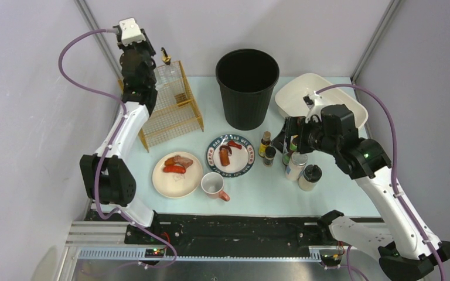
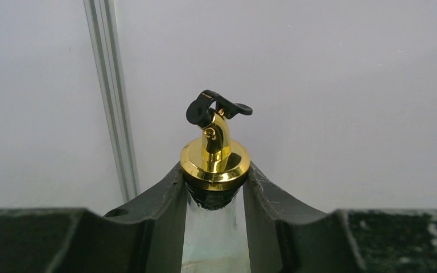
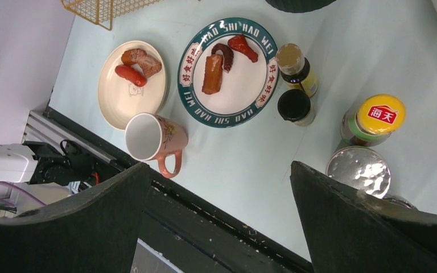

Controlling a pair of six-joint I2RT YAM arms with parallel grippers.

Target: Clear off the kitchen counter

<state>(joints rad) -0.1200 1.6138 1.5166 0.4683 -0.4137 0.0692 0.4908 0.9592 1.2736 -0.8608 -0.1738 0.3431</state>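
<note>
The pale mint-green kitchen counter (image 1: 258, 196) holds a cream plate (image 1: 177, 174) with sausages, a patterned plate (image 1: 229, 154) with food, a pink mug (image 1: 213, 185) and a group of condiment bottles (image 1: 269, 155). My left gripper (image 1: 154, 73) is raised at the back left over a gold wire basket (image 1: 173, 111). In the left wrist view it (image 2: 214, 190) is shut on the neck of a clear bottle with a gold pourer (image 2: 214, 159). My right gripper (image 1: 290, 136) hovers open and empty above the bottles. In the right wrist view it (image 3: 219, 216) has its jaws wide apart.
A black bin (image 1: 247, 88) stands at the back middle and a white basin (image 1: 319, 99) at the back right. The right wrist view shows the mug (image 3: 153, 137), both plates (image 3: 227, 71), a yellow-lidded jar (image 3: 375, 116) and a silver-lidded jar (image 3: 358, 170).
</note>
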